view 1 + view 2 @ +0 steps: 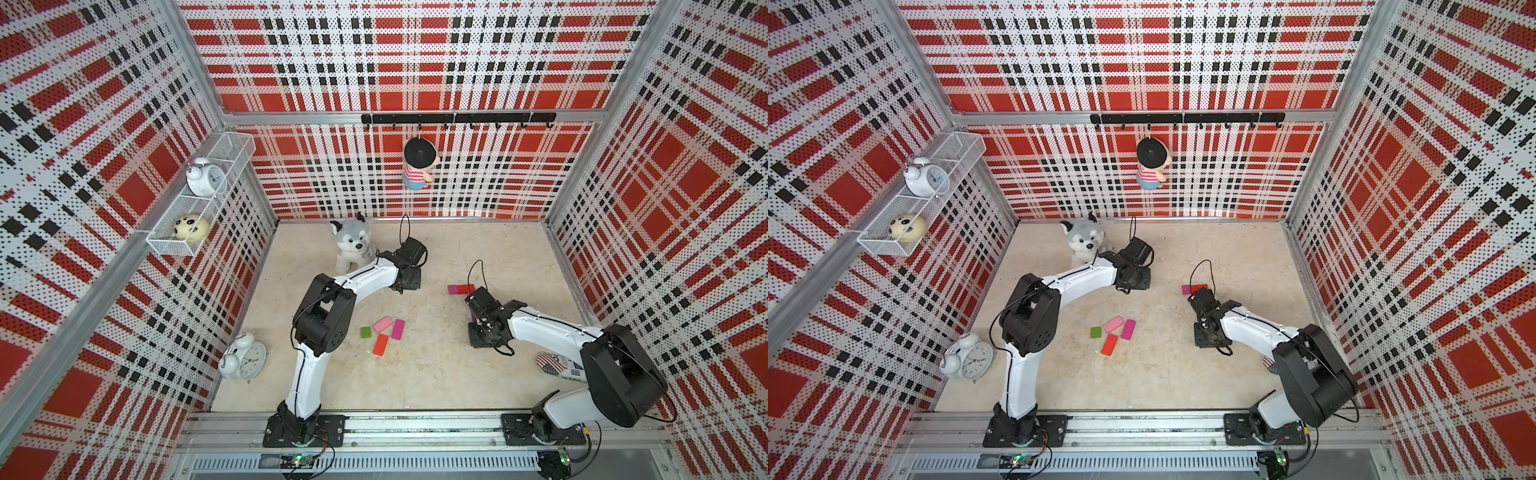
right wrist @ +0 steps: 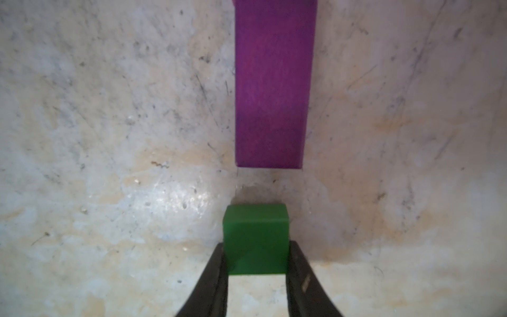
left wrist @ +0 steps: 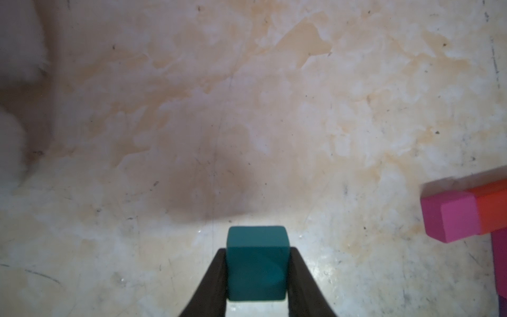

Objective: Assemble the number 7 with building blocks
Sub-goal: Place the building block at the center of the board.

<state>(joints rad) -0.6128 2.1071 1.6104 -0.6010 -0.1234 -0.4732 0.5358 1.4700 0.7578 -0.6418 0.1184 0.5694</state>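
Cluster: green block (image 1: 1096, 331), pink block (image 1: 1113, 324), magenta block (image 1: 1128, 329), orange block (image 1: 1109, 344) lay close together on tabletop (image 1: 1163, 374) | Bar: magenta-red bar (image 1: 1194, 288) lay just beyond right arm (image 1: 1246, 328) | Left arm (image 1: 1088, 274): wrist hung beside dog (image 1: 1084, 241)

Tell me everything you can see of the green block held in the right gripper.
The green block is small and squarish, matte, evenly green, with crisp edges. The right gripper is shut on it, black fingers pressing two opposite sides. It lines up with the end of the purple block, a bare gap between them. Whether it touches the table is unclear.
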